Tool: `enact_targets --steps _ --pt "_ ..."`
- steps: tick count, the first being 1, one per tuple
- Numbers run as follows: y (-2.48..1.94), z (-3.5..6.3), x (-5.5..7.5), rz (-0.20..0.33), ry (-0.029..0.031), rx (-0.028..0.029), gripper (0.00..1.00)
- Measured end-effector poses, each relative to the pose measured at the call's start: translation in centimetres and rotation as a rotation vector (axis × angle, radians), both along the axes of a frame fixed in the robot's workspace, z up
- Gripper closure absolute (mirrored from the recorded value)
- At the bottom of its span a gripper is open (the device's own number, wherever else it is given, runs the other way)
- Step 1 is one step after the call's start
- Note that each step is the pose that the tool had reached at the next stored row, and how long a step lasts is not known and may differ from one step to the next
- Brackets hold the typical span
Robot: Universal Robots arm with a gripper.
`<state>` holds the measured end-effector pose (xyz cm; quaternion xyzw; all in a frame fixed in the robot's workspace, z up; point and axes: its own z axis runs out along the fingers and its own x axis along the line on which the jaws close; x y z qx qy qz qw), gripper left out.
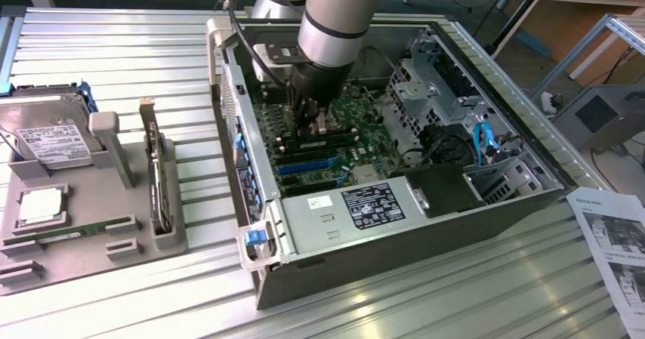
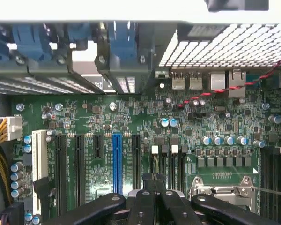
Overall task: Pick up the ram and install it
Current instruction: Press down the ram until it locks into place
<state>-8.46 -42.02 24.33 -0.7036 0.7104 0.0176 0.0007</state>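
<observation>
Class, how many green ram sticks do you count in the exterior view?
2. One ram stick lies in the grey tray at the exterior view's left; the other stands in the motherboard beside the fingers. The arm may hide more.

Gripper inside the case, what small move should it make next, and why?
Probably press gently straight down. The shut gripper sits right over the ram, which lies along a slot on the motherboard; whether it is fully seated I cannot tell.
</observation>
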Motion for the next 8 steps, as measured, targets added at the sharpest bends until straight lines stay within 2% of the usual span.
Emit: enact_targets --steps 8 --pt "-0.01 -0.04 -0.36 0.000 0.0000 0.0000 0.89"
